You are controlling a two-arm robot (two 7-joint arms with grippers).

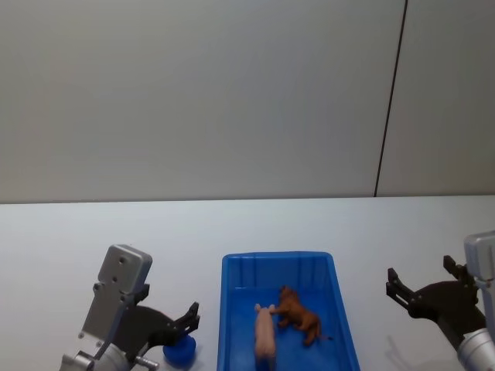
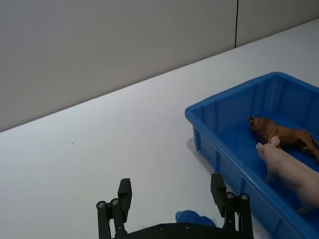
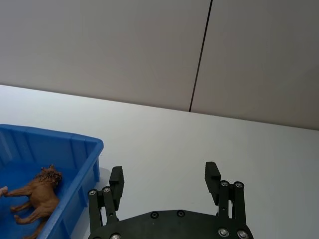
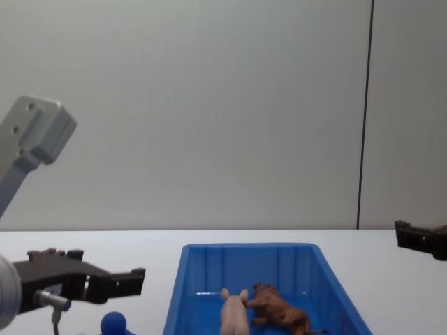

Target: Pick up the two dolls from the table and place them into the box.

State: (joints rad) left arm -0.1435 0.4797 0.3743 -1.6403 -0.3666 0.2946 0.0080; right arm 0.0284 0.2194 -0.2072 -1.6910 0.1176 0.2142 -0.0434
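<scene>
Smooth pink pig (image 1: 265, 334), shaggy lion (image 1: 300, 314) in ribbed box (image 1: 237, 267), both grippers apart.

The pale pink pig (image 1: 265, 337) and the shaggy brown lion-like animal (image 1: 299, 313) are set side by side, pig to the left, inside the open-topped blue plastic bin (image 1: 234, 294), while the blue round-headed figure (image 1: 179, 352) is left on the white table (image 1: 54, 247) just beside the bin's left wall.
</scene>
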